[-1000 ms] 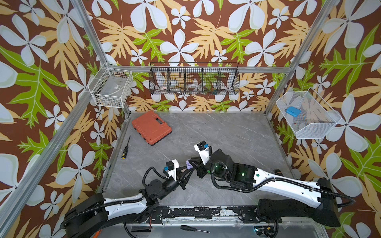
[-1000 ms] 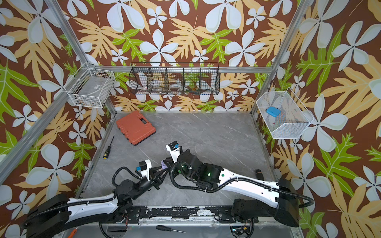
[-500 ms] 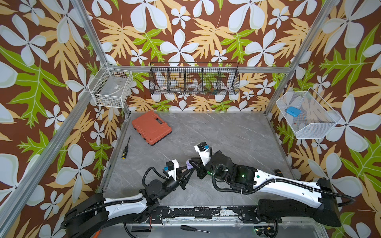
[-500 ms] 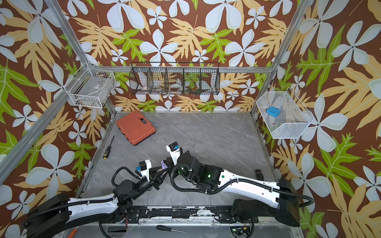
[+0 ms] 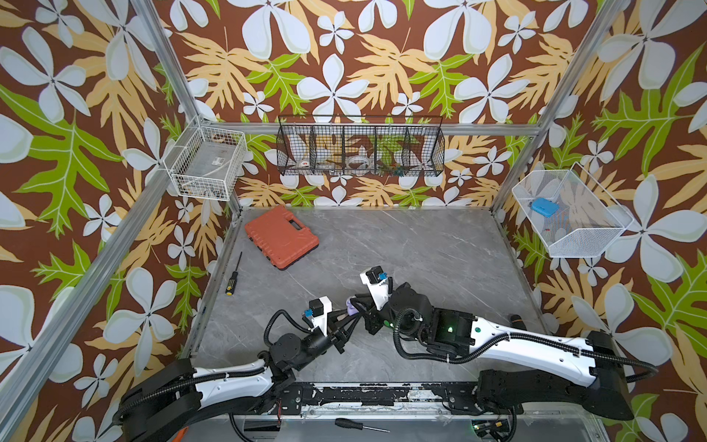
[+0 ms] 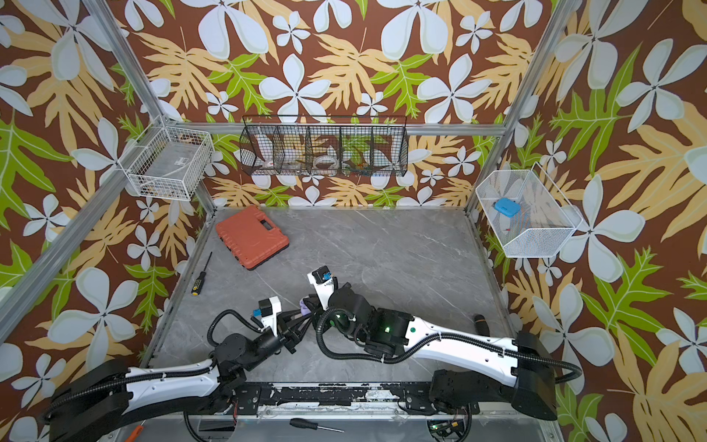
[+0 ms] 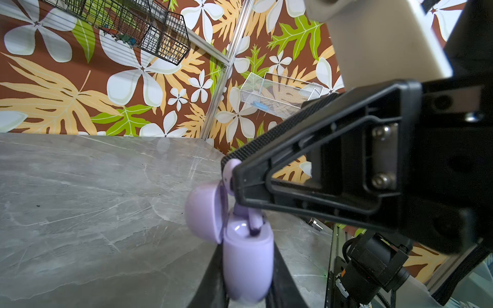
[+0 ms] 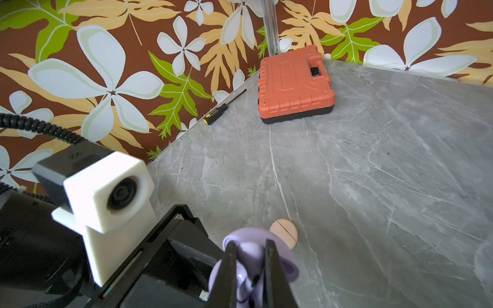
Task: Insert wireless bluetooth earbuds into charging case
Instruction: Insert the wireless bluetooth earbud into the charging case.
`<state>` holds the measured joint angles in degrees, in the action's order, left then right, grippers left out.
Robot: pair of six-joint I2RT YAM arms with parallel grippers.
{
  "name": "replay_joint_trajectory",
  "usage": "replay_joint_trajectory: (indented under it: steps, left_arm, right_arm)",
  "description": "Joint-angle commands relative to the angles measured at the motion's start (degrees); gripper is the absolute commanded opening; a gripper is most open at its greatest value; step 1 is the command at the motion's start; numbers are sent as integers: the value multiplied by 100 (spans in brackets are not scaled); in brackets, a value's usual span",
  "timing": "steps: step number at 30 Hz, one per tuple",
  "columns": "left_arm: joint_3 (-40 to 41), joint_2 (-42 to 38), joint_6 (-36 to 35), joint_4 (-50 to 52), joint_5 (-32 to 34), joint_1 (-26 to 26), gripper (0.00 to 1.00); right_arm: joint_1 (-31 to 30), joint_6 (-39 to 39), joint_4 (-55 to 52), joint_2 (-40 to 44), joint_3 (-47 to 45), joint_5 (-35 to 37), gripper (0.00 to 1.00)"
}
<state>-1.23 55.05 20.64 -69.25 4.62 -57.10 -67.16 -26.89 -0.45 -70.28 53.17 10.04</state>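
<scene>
My left gripper is shut on a lavender charging case, held upright with its lid swung open. My right gripper is shut on a lavender earbud directly over the case. In the left wrist view the earbud's head sits at the right gripper's fingertip and its stem reaches down into the case's well. Both top views show the two grippers meeting at the lavender case, near the table's front middle. A closed pink case lies on the table just beyond.
An orange tool case and a screwdriver lie at the back left of the grey table. A black wire basket and white baskets hang on the walls. A small dark object lies at the right edge.
My right arm has barely moved. Both grips stay the same.
</scene>
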Motion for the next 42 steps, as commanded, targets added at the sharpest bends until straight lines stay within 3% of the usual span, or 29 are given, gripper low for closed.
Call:
replay_joint_trajectory:
  steps: [1,42]
  left_arm:
    - [-35,-3,1,-257,8,-3,0]
    - [-26,-53,-99,-250,-14,-3,0]
  right_arm:
    - [-12,61,158,45,-17,94,10]
    - [-35,62,256,116,-158,-169,19]
